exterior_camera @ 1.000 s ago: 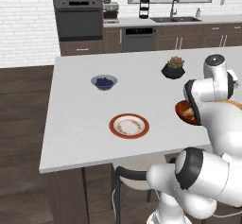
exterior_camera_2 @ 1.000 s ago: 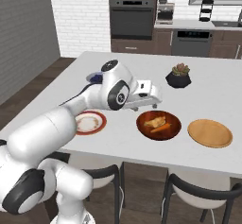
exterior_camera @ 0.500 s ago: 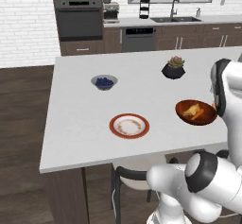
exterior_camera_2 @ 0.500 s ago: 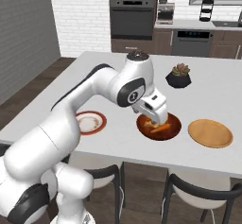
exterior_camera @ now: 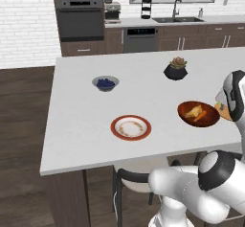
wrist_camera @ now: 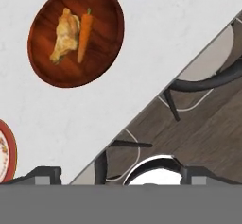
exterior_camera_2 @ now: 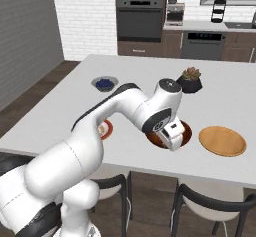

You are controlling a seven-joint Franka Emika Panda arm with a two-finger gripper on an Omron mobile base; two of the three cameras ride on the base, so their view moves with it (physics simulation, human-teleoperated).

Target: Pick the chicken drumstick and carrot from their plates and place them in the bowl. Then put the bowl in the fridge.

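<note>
- The bowl (wrist_camera: 75, 35) sits on the counter (wrist_camera: 156, 53) near its front edge, at about 10 o'clock in the hand view. The chicken drumstick (wrist_camera: 64, 28) and the carrot (wrist_camera: 84, 33) lie side by side inside it.
- Judged from here, the next job is lifting the loaded bowl for the fridge. A pinch on one side of the rim could tip it, letting the carrot roll out or the drumstick slide.
- The bowl's glossy, shallow wall may slip from a narrow grip.
- Its nearness to the counter edge means a nudge could push it off.
- The tool (wrist_camera: 120, 175) is spread fully wide, holding nothing and touching nothing; its tips hang over the counter edge, well apart from the bowl.
</note>
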